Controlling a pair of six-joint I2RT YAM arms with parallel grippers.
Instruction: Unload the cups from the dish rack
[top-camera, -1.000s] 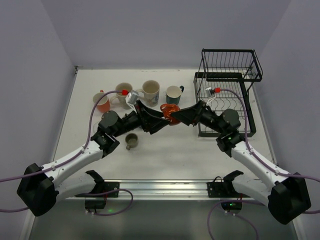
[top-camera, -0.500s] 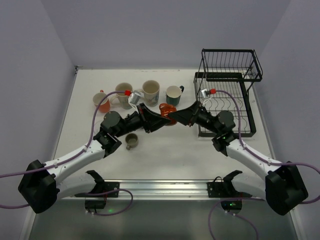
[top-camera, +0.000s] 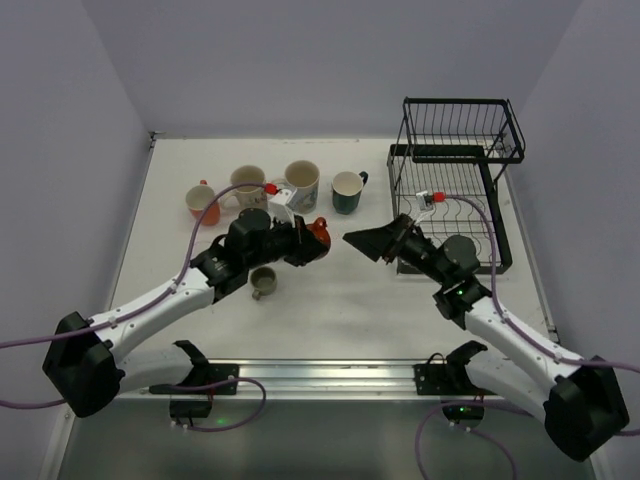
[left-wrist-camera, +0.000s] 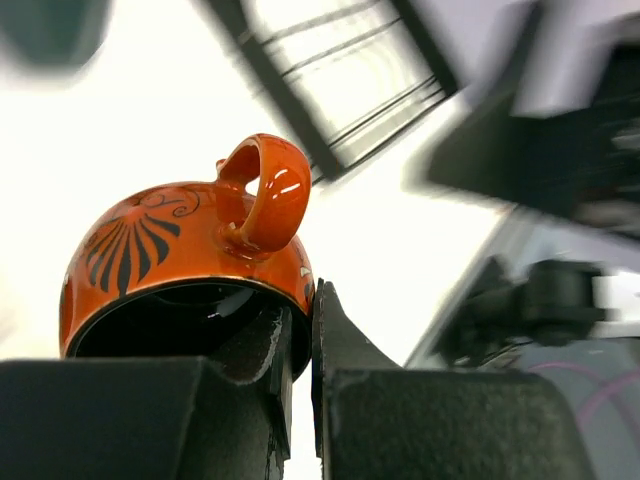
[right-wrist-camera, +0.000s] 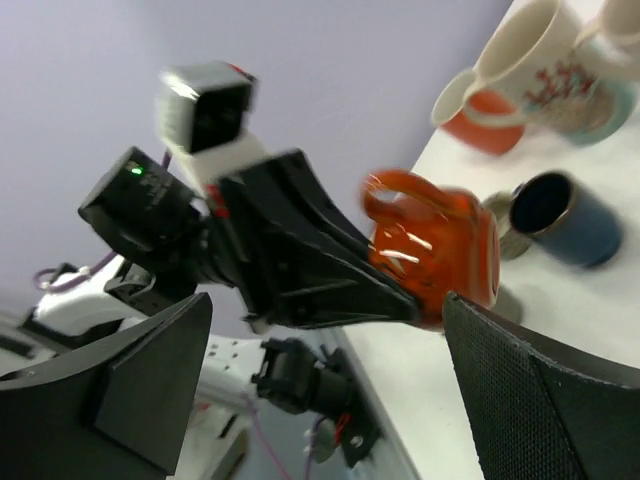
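Over the middle of the worktop (top-camera: 330, 300), between the row of unloaded cups and the dish rack (top-camera: 455, 190), the left tool (left-wrist-camera: 300, 312) is clenched on the orange mug (left-wrist-camera: 170, 260). One finger sits inside the mouth and the other outside, pinching the thin wall at the rim just below the handle (left-wrist-camera: 265, 190). The mug hangs tilted with its mouth towards the tool and appears to be clear of the surface.

The mug is glazed ceramic: stiff, glossy and therefore slippery, and likely to chip if knocked against a neighbour or set down hard. It looks small and light, so a rim pinch should carry it, but with so narrow a contact it could swivel between the pads. A hold on the wall next to the handle, as here, seems the soundest place, since the loop is too small and too smooth to grip well.

The right tool (top-camera: 368, 243) is spread wide and holds nothing. It points at the mug from the rack side, near it but not touching.

On the worktop stand an orange-red cup (top-camera: 203, 203), a cream cup (top-camera: 247, 183), a patterned cup (top-camera: 301, 183), a dark teal cup (top-camera: 347, 190) and a small beige cup (top-camera: 263, 282). I see no cup in the rack, though the right arm covers part of the lower tray.
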